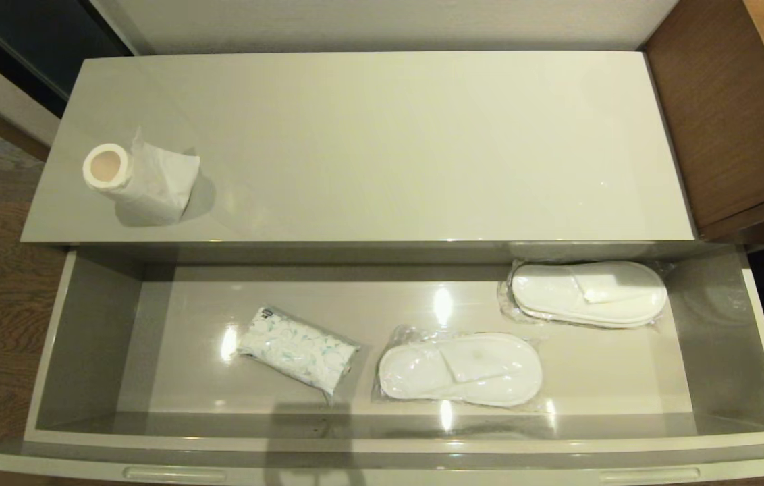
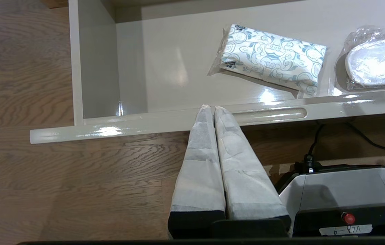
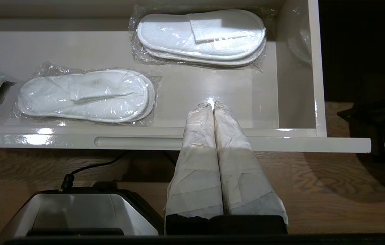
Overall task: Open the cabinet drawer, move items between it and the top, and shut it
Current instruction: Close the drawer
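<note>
I see the cabinet drawer [image 1: 95,324] pulled wide open below the top [image 1: 382,135]; long and probably heavy, best pushed at its slot handles around six o'clock. Left gripper [image 2: 210,107] and right gripper [image 3: 212,104] hang clenched, empty.

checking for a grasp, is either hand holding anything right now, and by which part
Nothing is held. The left hand and right hand are both shut and empty, hanging before the open cabinet drawer.
</note>
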